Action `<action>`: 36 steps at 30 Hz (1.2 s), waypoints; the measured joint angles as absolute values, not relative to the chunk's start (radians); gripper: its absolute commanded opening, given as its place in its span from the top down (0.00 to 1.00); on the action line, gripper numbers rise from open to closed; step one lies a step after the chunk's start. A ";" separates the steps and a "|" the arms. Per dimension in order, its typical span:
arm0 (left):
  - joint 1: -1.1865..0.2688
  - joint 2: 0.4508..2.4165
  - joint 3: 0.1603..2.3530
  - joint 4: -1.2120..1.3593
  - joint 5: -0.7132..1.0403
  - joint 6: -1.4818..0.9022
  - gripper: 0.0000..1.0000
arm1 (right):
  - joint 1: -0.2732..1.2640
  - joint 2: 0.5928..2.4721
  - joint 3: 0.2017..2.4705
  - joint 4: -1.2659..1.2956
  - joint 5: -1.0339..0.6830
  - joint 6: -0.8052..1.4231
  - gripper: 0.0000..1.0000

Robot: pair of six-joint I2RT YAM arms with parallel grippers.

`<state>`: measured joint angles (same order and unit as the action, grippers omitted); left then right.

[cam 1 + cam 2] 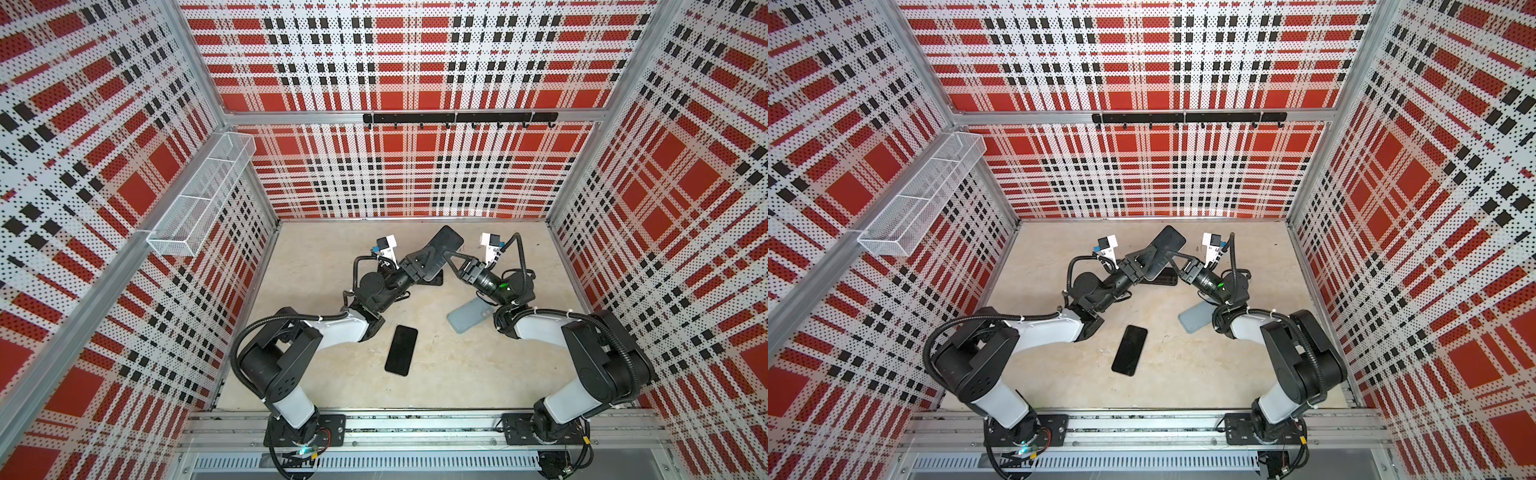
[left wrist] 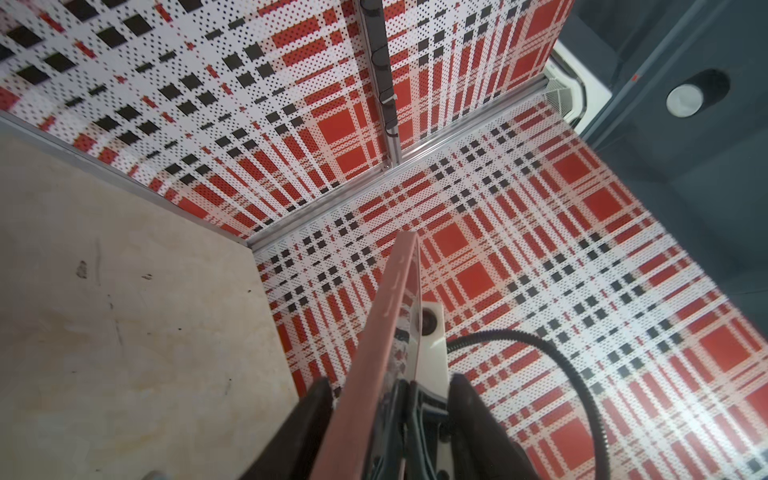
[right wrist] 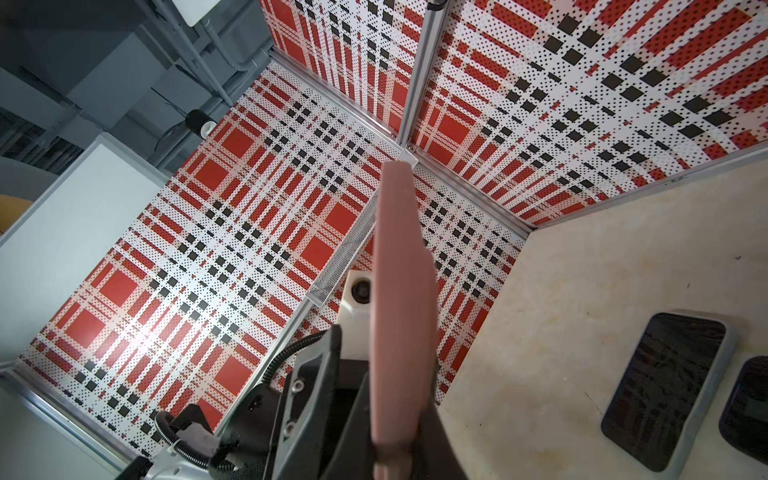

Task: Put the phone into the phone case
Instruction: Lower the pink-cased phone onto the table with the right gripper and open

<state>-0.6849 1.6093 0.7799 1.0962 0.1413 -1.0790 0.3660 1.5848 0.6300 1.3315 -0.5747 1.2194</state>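
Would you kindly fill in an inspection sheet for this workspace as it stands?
Surface: beige tabletop, faint marks.
Job's things: raised phone in mid-air between both hands; blue-grey case lying flat, partly under the right arm.
Clutter: black phone lying flat; dark item beneath the raised phone.
Hands: right hand shut on the raised phone; left hand open around it.
Cables: black hoses, no snag seen.
Surroundings: plaid walls, mesh basket, hook rail.

Bare tabletop (image 1: pixel 465 374) beside black phone (image 1: pixel 401 350)
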 measured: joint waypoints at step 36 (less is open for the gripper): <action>-0.590 0.872 0.629 0.072 -0.216 -0.302 0.08 | 0.341 2.008 1.250 -0.309 -0.837 0.362 1.00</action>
<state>-0.5896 0.8719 0.6292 0.0719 -0.2165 -0.3023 0.3408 2.0083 1.2503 -0.3092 -0.8371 0.3622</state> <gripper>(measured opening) 0.923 0.132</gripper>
